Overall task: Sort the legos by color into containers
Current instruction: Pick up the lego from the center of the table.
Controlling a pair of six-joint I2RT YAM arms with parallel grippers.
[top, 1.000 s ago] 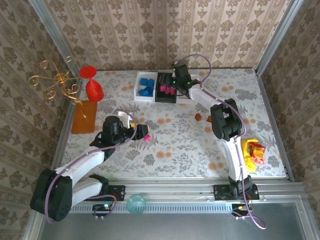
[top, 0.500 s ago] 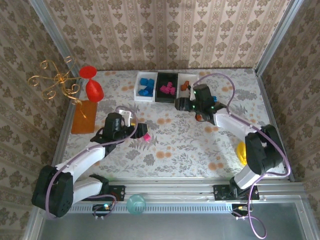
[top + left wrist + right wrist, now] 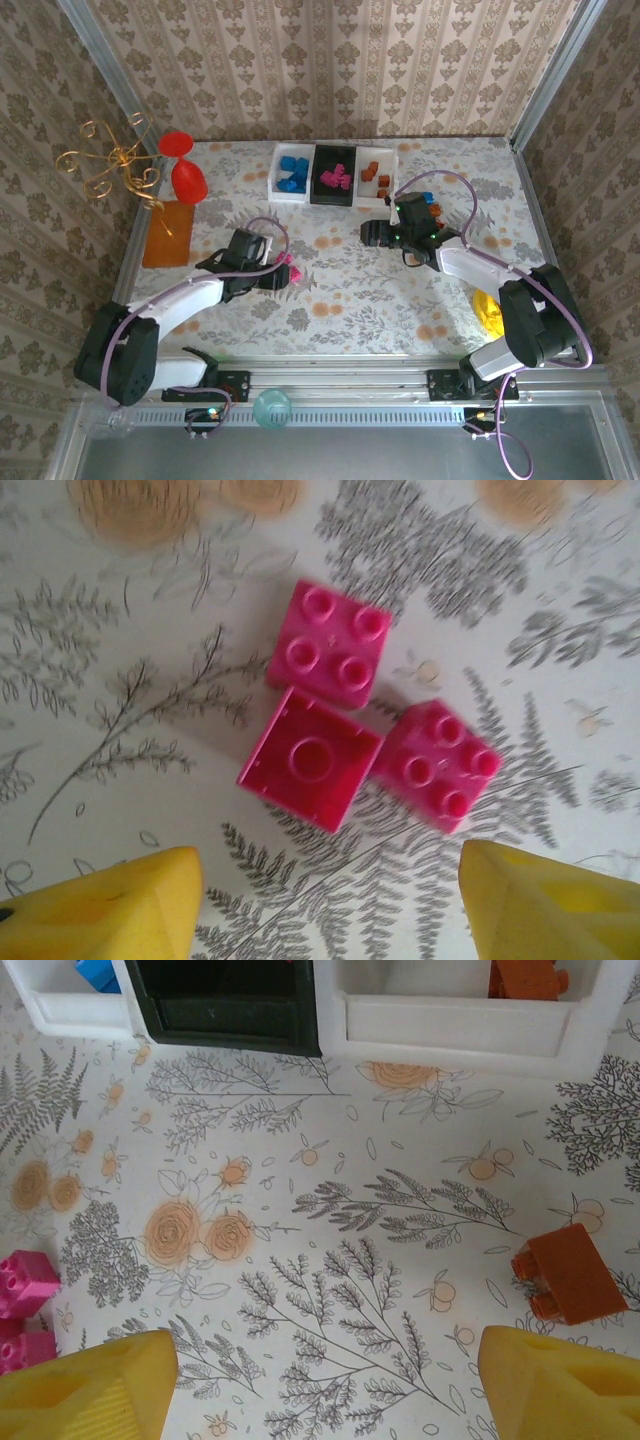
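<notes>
1. Left gripper (image 3: 330, 905): the yellow fingers stand apart with nothing between them. It hangs low over three magenta-pink plastic bricks (image 3: 310, 758), which lie clustered and touching on the floral tablecloth (image 3: 150, 630) (one lies studs-down).
2. Right gripper (image 3: 320, 1390): the fingers are wide apart and empty, over bare cloth. One orange-brown plastic brick (image 3: 565, 1272) lies just ahead of one fingertip.
3. Containers, side by side at the far edge:
   - a white plastic bin (image 3: 75, 1010) holding blue bricks (image 3: 291, 170)
   - a black plastic bin (image 3: 230, 1035) holding magenta bricks
   - a second white bin (image 3: 450, 1035) holding orange-brown bricks
</notes>
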